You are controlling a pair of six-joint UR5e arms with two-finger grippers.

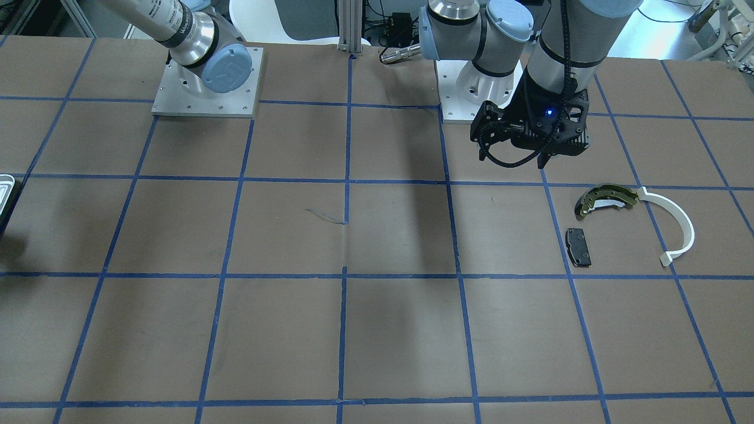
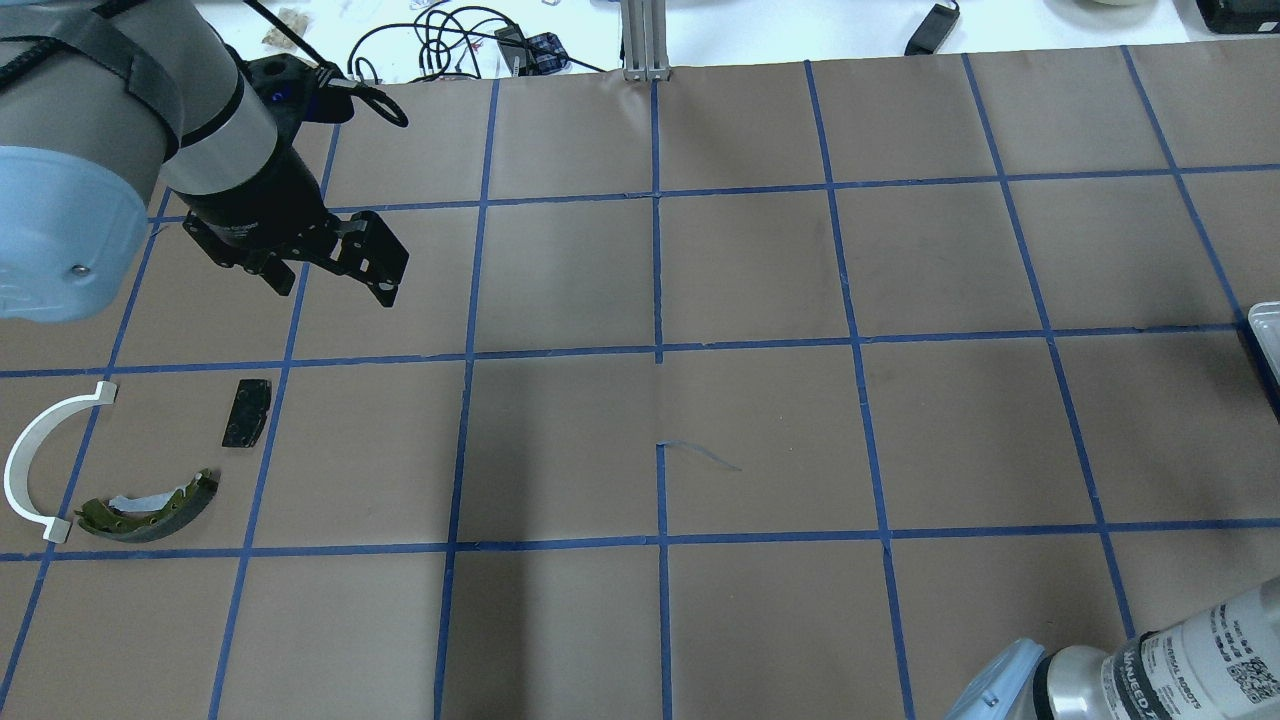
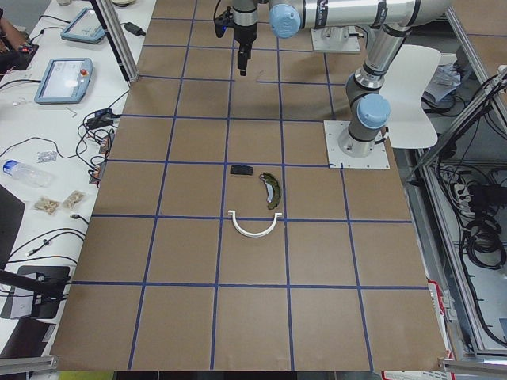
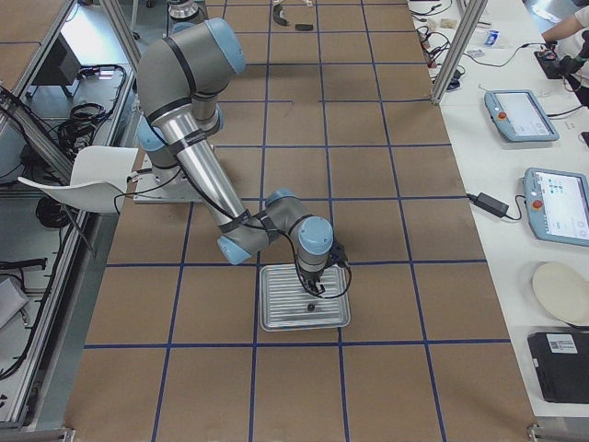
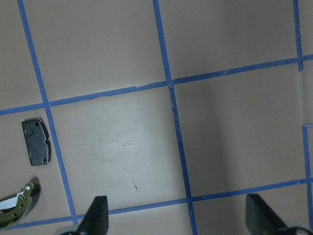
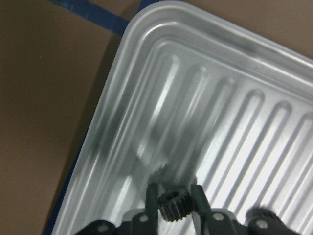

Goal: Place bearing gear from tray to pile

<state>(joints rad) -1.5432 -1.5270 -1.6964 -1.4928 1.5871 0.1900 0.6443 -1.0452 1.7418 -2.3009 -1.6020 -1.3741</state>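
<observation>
The pile (image 3: 272,190) lies at the left end of the table: a white arc strip (image 2: 40,470) leftmost, an olive brake shoe (image 2: 150,510) touching its near end, and a dark pad (image 2: 246,412) just beside them on the right. The parts sit loose with bare paper around them, so there is room for one more part among them.

The left gripper (image 2: 335,285) hangs above the table just beyond the pile's far side. Its fingers (image 5: 96,215) are spread wide with nothing between them. Its wrist view looks down on bare paper, with the pad and the shoe's tip at the left edge. It seems parked there so that it is close to the drop spot without covering it. It may be waiting to receive the part, since pile and tray are well apart.

Across the middle there is only brown paper with a blue tape grid (image 2: 658,350).

At the right end sits the tray (image 4: 276,318), silvery with a ribbed floor. The right gripper (image 6: 174,203) points down over it near a rounded corner. Its fingers are clenched on the bearing gear (image 6: 171,206), a small dark toothed wheel, with one finger on each side of its rim. Gripping across the width likely centres the wheel, and the teeth probably give the fingers some bite. Whether the gear is clear of the tray floor I cannot tell. The carry to the pile is not yet done.
</observation>
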